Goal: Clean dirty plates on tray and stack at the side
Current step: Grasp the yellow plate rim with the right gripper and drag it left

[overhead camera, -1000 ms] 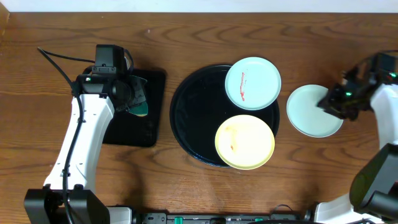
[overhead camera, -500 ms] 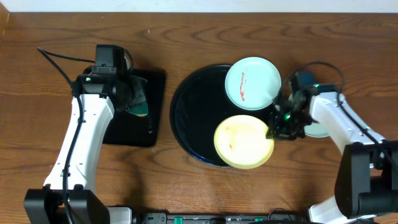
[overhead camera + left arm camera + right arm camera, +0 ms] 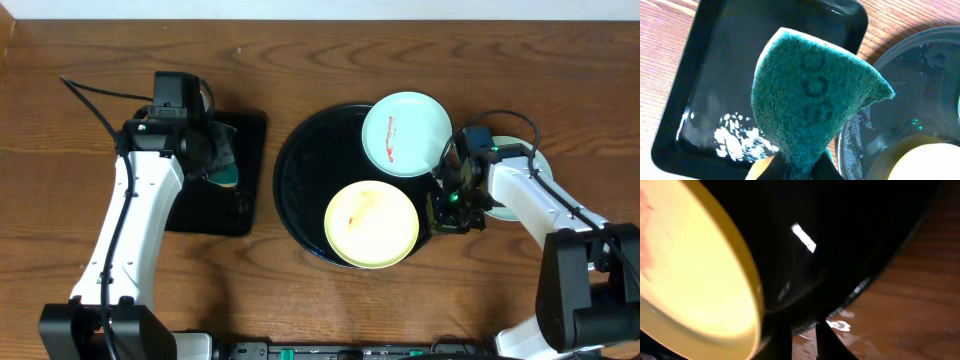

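The round black tray holds a pale yellow plate with a faint reddish smear. A pale blue-green plate with a red streak rests on its upper right rim. Another pale blue-green plate lies on the table to the right, mostly hidden by my right arm. My right gripper is at the tray's right rim. In the right wrist view its fingers are nearly together, with the yellow plate just to their left. My left gripper is shut on the green sponge.
A black rectangular tray lies under the left gripper, wet inside in the left wrist view. The round tray's wet edge and the yellow plate show at right there. Bare wooden table surrounds everything.
My right arm swung from the side plate to the tray's right rim. The yellow plate then slid left, further into the tray. The left arm has not moved.
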Robot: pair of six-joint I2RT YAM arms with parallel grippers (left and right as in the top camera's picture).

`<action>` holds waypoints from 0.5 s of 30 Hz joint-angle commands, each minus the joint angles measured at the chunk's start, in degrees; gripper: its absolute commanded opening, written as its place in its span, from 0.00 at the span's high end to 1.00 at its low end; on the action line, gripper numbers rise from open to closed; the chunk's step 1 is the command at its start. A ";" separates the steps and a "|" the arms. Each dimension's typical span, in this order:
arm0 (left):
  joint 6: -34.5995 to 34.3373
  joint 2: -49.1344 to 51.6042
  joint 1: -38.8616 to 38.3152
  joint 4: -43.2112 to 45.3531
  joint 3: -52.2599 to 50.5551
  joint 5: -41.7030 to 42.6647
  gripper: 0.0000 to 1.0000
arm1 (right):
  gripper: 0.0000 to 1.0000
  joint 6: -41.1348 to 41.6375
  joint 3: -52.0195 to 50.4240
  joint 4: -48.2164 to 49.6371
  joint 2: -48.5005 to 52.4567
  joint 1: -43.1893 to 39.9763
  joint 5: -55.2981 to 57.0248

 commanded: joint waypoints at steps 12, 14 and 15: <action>0.52 -0.04 0.24 -0.09 -0.07 -0.90 0.93 | 0.70 7.08 0.04 3.82 -0.66 8.00 -2.49; 0.50 -0.04 0.24 -0.09 -0.07 -0.90 0.93 | 0.69 8.41 0.04 5.09 -0.66 9.44 -2.12; 0.50 -0.04 0.24 -0.09 -0.07 -0.90 0.92 | 0.70 9.03 0.04 5.99 -0.66 10.03 -2.01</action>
